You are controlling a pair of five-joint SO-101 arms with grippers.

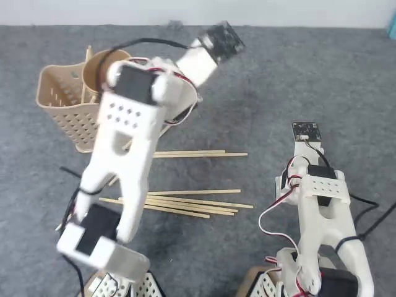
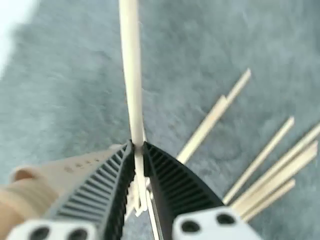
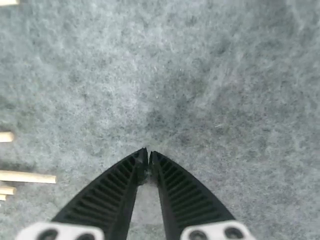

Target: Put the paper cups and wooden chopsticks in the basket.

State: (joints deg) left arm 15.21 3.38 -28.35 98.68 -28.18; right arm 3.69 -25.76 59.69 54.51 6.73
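Chopstick in left tool beside basket

Left arm stretched forward, left pincer clamped on a chopstick. Right arm folded back, right pincer closed, empty.

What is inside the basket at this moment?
A paper cup stands in the basket, and what looks like a chopstick sticks up beside it. The left arm covers part of the basket, so anything there is hidden.

Likely robot lab bench: grey felt mat, pale wall behind.
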